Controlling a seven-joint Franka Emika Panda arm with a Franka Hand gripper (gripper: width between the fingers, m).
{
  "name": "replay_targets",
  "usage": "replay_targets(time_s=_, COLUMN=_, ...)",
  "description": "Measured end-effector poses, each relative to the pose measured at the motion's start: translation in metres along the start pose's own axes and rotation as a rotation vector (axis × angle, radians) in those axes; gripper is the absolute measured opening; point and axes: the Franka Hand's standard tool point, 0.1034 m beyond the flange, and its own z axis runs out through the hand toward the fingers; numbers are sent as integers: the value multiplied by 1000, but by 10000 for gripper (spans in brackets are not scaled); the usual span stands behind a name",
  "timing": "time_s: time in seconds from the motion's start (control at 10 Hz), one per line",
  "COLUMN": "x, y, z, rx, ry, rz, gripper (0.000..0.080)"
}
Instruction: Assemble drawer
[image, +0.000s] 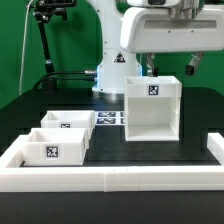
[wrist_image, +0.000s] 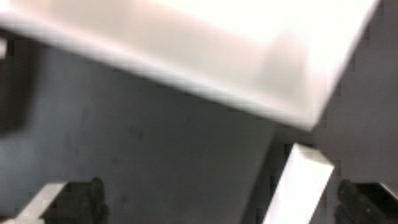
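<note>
Drawer case apparently beneath end effector

Your exterior camera stands off the front edge of the desk, raised a little, and faces the rear edge and the arm's base. It sits far enough back to take in the border wall along the whole front edge. Your wrist camera hangs close over the case, looking down, so near that focus is lost. The fingers of the gripper show wide apart at the frame's rim. Both views share the case and the dark desk beside it.
</note>
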Motion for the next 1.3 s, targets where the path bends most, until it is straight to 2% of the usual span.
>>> replay_targets(time_s=0.2, x=-14, y=-11, z=0, rx=7, ry=-11, rz=60, gripper=650)
replay_targets(time_s=0.4, x=-31, y=-13, z=5, rx=6, ry=-24, rz=73, gripper=650)
replay_targets(time_s=0.8, x=-29, y=-14, z=7, rx=10, ry=-16, rz=83, gripper=650)
replay_targets(time_s=1.0, x=-44, y=-22, z=25, rx=33, ry=2, rz=112, gripper=650)
replay_targets(time_s=1.3, x=-51, y=-31, z=42, rx=39, ry=2, rz=97, gripper=650)
